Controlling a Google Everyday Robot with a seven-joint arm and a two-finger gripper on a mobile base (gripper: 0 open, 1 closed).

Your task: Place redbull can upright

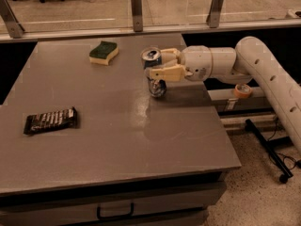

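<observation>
The redbull can (153, 74) is a slim blue-and-silver can with its silver top up. It stands nearly upright, tilted slightly, with its base at the table surface near the right side of the grey table (108, 140). My gripper (157, 66) reaches in from the right on a white arm and is opening around the can's upper half, one finger (165, 73) across its front and the other behind it.
A green-and-yellow sponge (104, 52) lies at the back of the table. A dark candy bar wrapper (51, 120) lies at the left front. A glass barrier with metal posts (136, 4) runs behind the table. An orange tape roll (243, 90) sits on a low frame to the right.
</observation>
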